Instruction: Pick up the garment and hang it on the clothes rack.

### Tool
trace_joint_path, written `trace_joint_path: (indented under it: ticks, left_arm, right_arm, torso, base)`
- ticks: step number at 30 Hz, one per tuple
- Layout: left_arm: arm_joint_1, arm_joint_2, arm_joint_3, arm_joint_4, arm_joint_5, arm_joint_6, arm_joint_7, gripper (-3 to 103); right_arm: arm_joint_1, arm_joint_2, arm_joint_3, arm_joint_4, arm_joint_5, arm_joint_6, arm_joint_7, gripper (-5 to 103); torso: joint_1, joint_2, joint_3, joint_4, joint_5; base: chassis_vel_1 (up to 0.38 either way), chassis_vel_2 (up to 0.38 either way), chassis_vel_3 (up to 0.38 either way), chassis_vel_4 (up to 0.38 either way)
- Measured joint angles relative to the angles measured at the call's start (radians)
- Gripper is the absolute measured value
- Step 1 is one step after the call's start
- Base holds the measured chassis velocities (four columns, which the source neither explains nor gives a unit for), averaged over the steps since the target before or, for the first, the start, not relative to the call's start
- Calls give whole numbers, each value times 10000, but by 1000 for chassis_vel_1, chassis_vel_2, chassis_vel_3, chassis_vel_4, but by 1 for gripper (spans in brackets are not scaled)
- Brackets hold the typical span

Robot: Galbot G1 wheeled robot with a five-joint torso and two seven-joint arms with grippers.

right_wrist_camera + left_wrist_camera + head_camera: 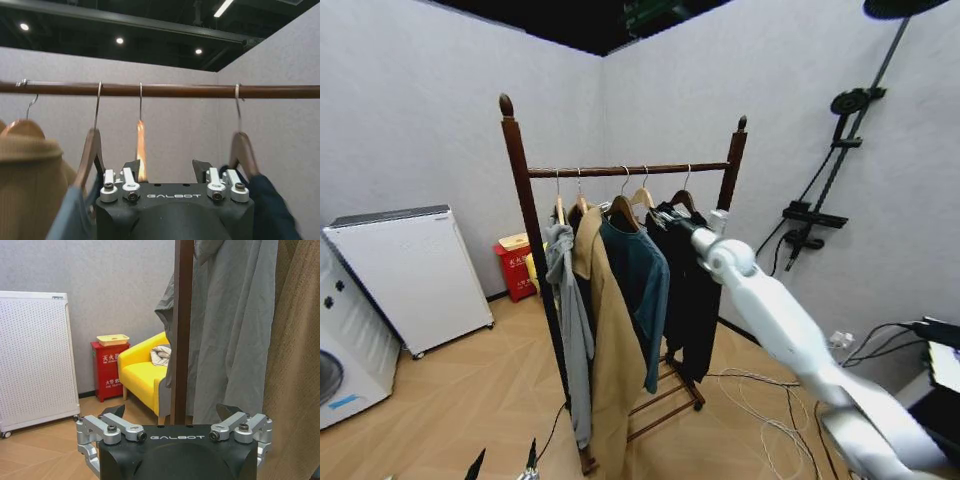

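The clothes rack (520,200) stands mid-room, and its rod (175,90) carries several hangers. The black garment (692,290) hangs at the rod's right end, next to the blue jacket (640,280). My right arm reaches up to it, and the right gripper (685,220) sits at the garment's shoulder just under the rod. In the right wrist view that gripper (167,166) is open. A light wooden hanger (141,147) hangs edge-on just beyond one finger, hooked on the rod and not clamped. My left gripper (171,412) is open and low, facing the rack's post (182,330).
A grey garment (570,320) and a long tan coat (610,350) hang on the left of the rod. A white appliance (410,275), a red box (107,370) and a yellow armchair (142,372) stand by the wall. A black shower pole (840,150) and floor cables (760,400) are on the right.
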Motion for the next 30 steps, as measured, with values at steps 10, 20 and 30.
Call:
trace_joint_path:
  ticks: [10,20,30]
  left_arm:
    - [1,0,-2,1,0,0,-5,100]
    - [0,-1,-1,0,0,0,-4,100]
    - [0,0,-1,1,0,0,-3,100]
  right_arm:
    - [-7061,-417,4056,4169,-1962,1177,1388,90]
    - [-13871,3150,5212,6603,-6056,3380,1669,100]
    - [-15879,4323,5793,7816,-6188,4891,900,100]
  torso:
    - [0,0,0,-5,7]
    - [-1,1,-1,-5,-1]
    - [1,1,2,-2,-1]
  base:
    - [0,0,0,0]
    - [0,0,0,0]
    - [0,0,0,0]
